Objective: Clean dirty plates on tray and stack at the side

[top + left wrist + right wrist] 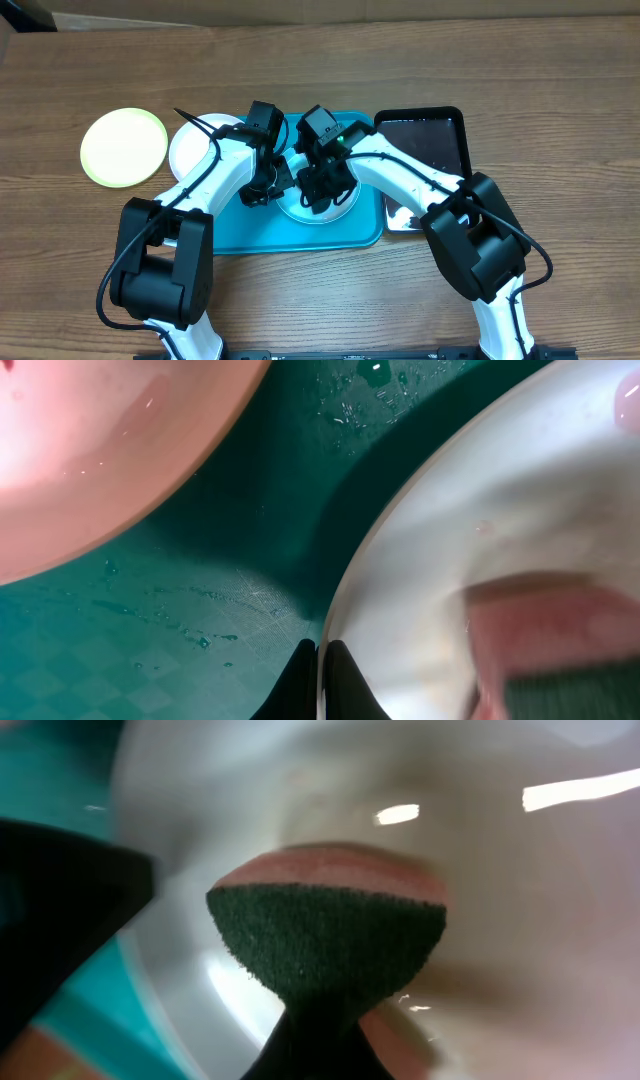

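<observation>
Currently the pale plate lies inside the tray, right of the tray's centre, and is under cleaning. Left gripper: fingers pressed together on the plate's rim, on the side facing the tray's middle, apparently steadying it. Right gripper: pinches a sponge, dark green scouring face toward the camera, pink foam layer on the far side, apparently against the plate's inner surface. Water droplets show on the tray floor beside the plate. Smears on this plate cannot be made out, as the wrist views are blurred.

Outward: the white plate overlaps the tray's upper-left corner; whether it rests on the rim cannot be told. The yellow-green plate sits on the table left of the tray, just beside the white one, not on it. The black tray adjoins the tray's right side.

Judgement: one plate is mid-scrub and no stack is formed. Remaining: finish this plate, lift it off the tray, pile all three at the side. Whether the other two are clean cannot be told.
</observation>
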Robot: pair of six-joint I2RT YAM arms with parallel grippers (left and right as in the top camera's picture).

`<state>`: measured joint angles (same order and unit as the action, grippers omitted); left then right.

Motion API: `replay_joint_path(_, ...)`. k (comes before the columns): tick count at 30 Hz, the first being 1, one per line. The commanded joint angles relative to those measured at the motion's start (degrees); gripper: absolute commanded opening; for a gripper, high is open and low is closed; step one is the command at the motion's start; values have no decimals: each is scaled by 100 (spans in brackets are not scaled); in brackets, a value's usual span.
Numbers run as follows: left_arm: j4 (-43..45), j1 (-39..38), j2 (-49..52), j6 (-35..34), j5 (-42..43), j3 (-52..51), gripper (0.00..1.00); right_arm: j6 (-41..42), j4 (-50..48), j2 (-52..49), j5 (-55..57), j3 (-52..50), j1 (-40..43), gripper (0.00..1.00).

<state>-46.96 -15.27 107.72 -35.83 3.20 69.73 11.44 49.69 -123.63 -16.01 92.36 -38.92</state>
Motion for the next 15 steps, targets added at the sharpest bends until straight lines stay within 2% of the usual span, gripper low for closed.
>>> replay_joint_path(1,52,-17,59,114,85,-24,4,-125,179,136,-507,704,280,4)
replay_joint_path(8,50,-17,61,114,87,-24,4,-120,542,136,-356,885,702,4)
replay_joint_path(11,52,-17,59,114,87,-24,4,-116,605,120,256,699,717,4)
replay_joint_path(15,50,-17,61,114,87,-24,4,-94,433,116,463,310,691,4)
